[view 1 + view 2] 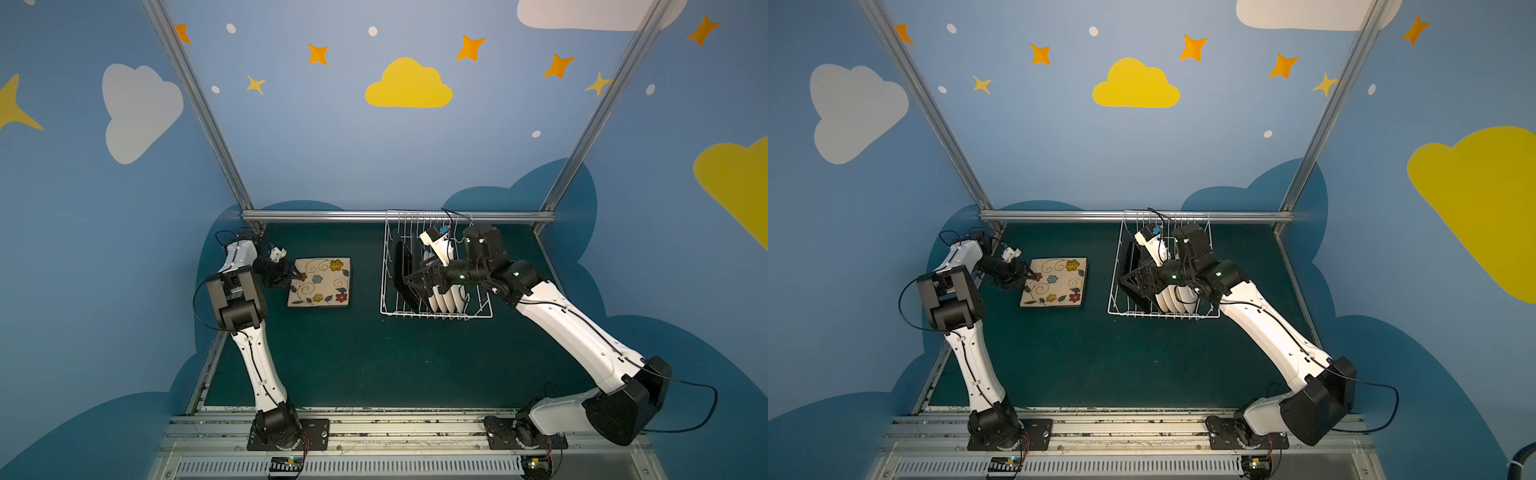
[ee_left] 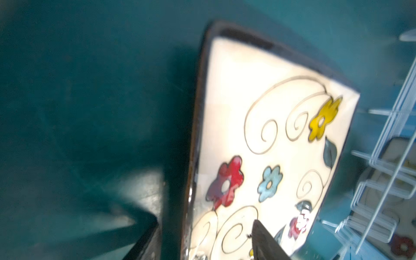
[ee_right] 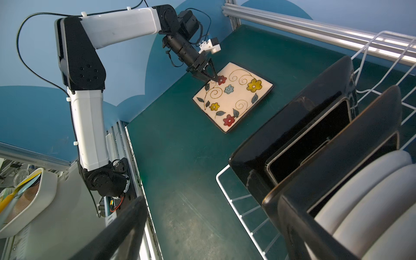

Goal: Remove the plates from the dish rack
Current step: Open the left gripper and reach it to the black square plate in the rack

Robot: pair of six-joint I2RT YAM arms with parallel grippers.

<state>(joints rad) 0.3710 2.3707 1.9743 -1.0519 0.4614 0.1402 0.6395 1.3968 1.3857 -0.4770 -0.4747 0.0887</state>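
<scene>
Square plate [image 1: 320,282] lies flat, face up; racked plates [image 1: 446,299] stand edgewise.

Low left claw [image 1: 297,276] seemingly parted, right claw [image 1: 410,284] spread wide

No text, brand, number or sign can be read in any view. A blue patch [image 1: 444,229] sits on the white camera mount [image 1: 436,247], centre right in a top view (too small to tell whether it is a label), and the small board [image 1: 286,464] at the lower edge shows only tiny marks that cannot be made out. The square plate [image 3: 233,96], upper centre of the right wrist view, carries flowers and swirls only, with no lettering.
</scene>
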